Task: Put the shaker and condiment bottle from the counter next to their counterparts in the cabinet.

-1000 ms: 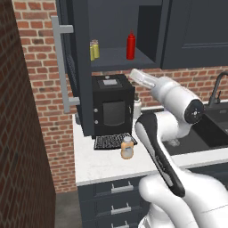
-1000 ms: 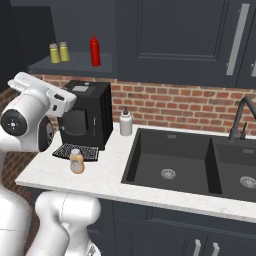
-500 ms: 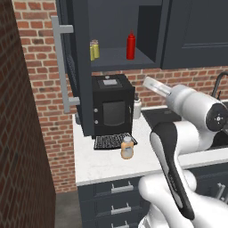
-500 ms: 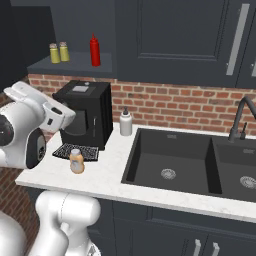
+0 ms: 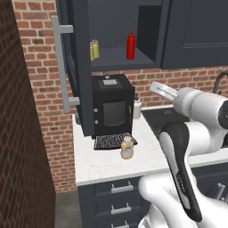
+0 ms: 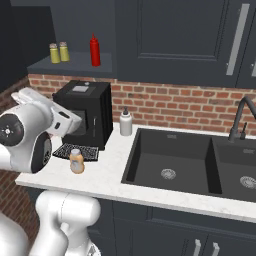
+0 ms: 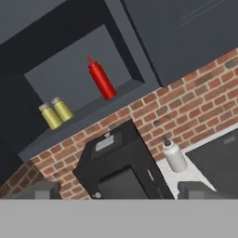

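Observation:
Two yellow grey-capped shakers (image 7: 50, 116) (image 7: 62, 109) stand side by side on the shelf of the open cabinet (image 5: 120, 60); I cannot tell which is the task's shaker. They also appear as a close pair (image 6: 58, 52). The tall red squeeze bottle (image 7: 102, 79) (image 5: 130, 45) stands to their right on the same shelf. The peach-orange condiment bottle (image 5: 127, 148) (image 6: 76, 161) stands upright on the white counter (image 5: 102, 167), at the front edge of the coffee machine's tray. My gripper (image 7: 120, 190) is open and empty, hanging out in front of the cabinet and coffee machine.
A black coffee machine (image 5: 111, 107) stands under the cabinet, with a white soap dispenser (image 6: 125, 122) beside it. The cabinet door (image 5: 75, 67) with its grey bar handle (image 5: 62, 67) stands open on the left. A dark sink (image 6: 175, 160) and faucet (image 6: 240, 117) lie right.
The arm has swung back and to the right, drawing the hand away from the cabinet shelf. The jaws stay open. Shakers and bottles have not moved.

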